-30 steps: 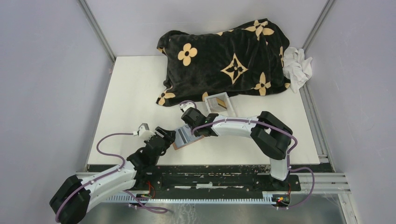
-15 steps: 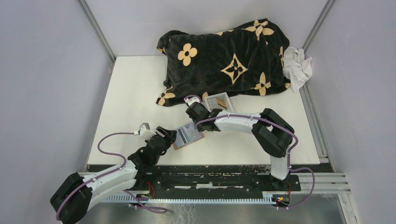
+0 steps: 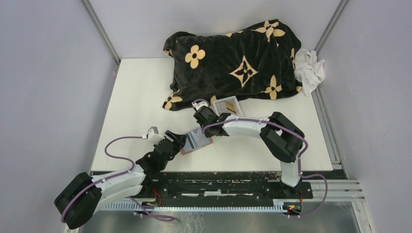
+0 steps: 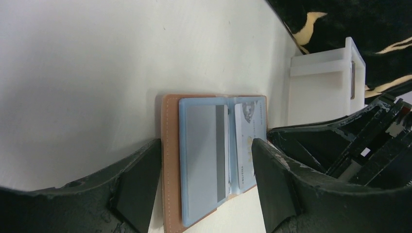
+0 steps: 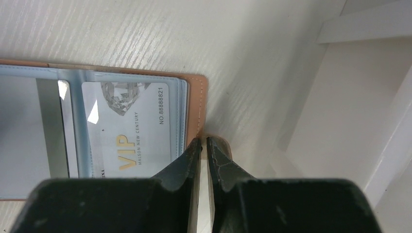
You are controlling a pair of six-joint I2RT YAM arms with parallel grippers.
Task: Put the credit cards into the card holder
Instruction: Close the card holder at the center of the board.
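The tan card holder (image 3: 196,143) (image 4: 170,160) lies open and flat on the white table. Its pale blue sleeves hold two credit cards: a grey one with a dark stripe (image 4: 201,155) and a white VIP one (image 5: 126,131) (image 4: 245,131). My left gripper (image 4: 204,145) (image 3: 176,141) stands open, one finger on each side of the holder's near end, apart from it. My right gripper (image 5: 204,141) (image 3: 206,127) is shut with only a thin slit between its tips. The tips sit at the holder's tan edge (image 5: 198,107), with its tan strap seen between them.
A white plastic tray (image 3: 227,107) (image 5: 350,111) (image 4: 320,92) stands just beyond the holder, close to the right gripper. A black blanket with tan flowers (image 3: 233,58) is heaped at the back, and a white cloth (image 3: 309,68) lies at its right end.
My right gripper has drawn back from over the holder to its far edge, uncovering the cards. The left arm has shifted slightly toward the holder.
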